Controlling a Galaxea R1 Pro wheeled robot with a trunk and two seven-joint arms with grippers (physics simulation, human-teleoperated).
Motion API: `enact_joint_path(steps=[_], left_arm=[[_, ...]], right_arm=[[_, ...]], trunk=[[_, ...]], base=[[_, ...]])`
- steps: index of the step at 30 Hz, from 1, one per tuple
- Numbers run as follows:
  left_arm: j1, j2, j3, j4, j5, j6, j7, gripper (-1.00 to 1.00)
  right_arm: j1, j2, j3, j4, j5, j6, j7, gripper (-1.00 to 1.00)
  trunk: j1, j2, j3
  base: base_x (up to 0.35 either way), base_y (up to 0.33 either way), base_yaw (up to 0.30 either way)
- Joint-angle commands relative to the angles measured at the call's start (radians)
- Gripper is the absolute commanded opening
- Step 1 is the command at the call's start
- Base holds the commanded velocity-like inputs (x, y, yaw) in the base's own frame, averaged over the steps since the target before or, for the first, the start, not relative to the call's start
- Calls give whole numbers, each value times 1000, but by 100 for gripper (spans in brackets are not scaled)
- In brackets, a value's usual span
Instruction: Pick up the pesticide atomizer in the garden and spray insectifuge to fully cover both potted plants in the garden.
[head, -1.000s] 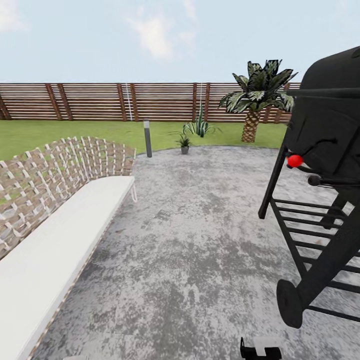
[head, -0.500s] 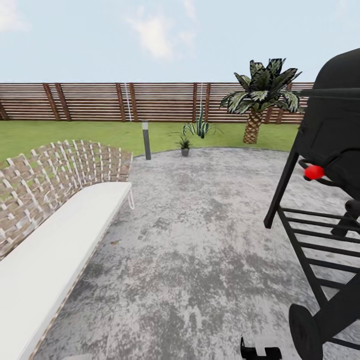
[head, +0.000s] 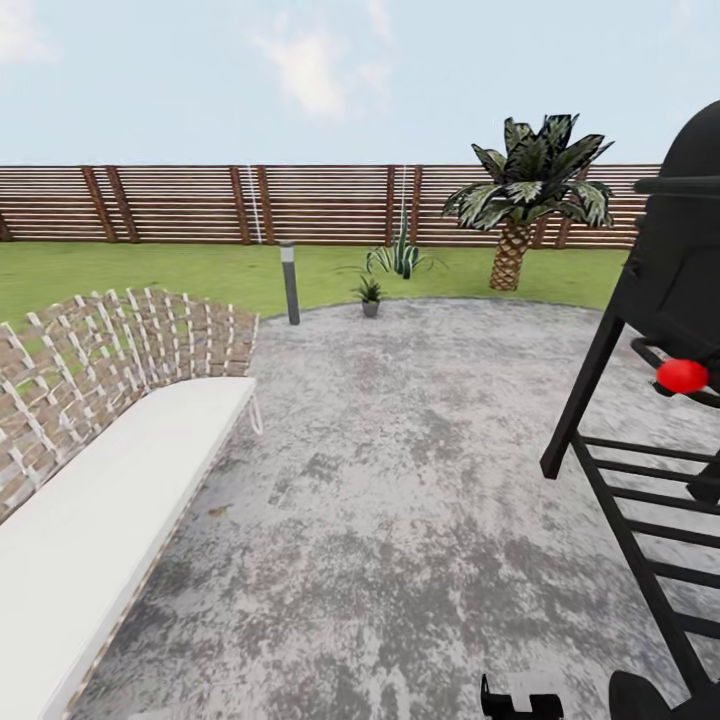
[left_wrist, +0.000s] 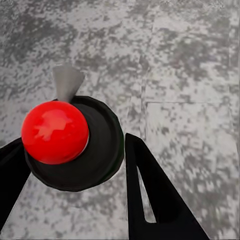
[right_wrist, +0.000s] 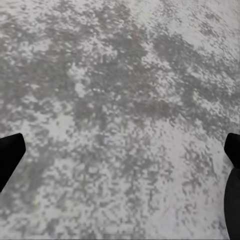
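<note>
1. One potted plant (head: 370, 293) in sight, far off at 12 o'clock on the head view, at the far rim of the paved round (head: 400, 480), where the garden lawn (head: 150, 265) begins. Not to be mixed up with the spiky agave (head: 400, 255) just behind it at 12 o'clock, or the palm (head: 525, 195) further round at 1 o'clock.
2. Pesticide atomizer (left_wrist: 100, 155) already in hand: red ball on a black round top, with a grey nozzle pointing off to one side, seen from above between the fingers of the left gripper (left_wrist: 72, 142). Clamped on it, as far as can be judged, with both fingers against the black body.
3. Right gripper (right_wrist: 125, 145) spread wide, holding nothing, paving beneath it.
4. Probably mid-transit: plenty of paving to cross before any spraying.
5. Risks from here:
   - Clipping the black grill (head: 660, 330) close at 3 o'clock with the base or right arm, if steered too tight.
   - Brushing the woven bench (head: 120, 440) at 9 o'clock by over-correcting.
   - Losing the atomizer through a jolt, given the hold on a smooth round body.
   - Spraying from too far, or with the nozzle turned off-target, leaving leaves uncovered.
   - Treating the agave by mistake and skipping the second plant.
</note>
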Motion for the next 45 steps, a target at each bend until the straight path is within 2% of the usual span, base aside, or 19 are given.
enact_joint_path(steps=[1,45], left_arm=[[-1,0,4,1,1,-3,-2,-100],[-1,0,4,1,1,-3,-2,-100]], right_arm=[[-1,0,-8,1,11,-2,-4,100],[-1,1,-8,1,11,-2,-4,100]], trunk=[[0,0,-1],[0,0,-1]], base=[[337,0,0],[337,0,0]])
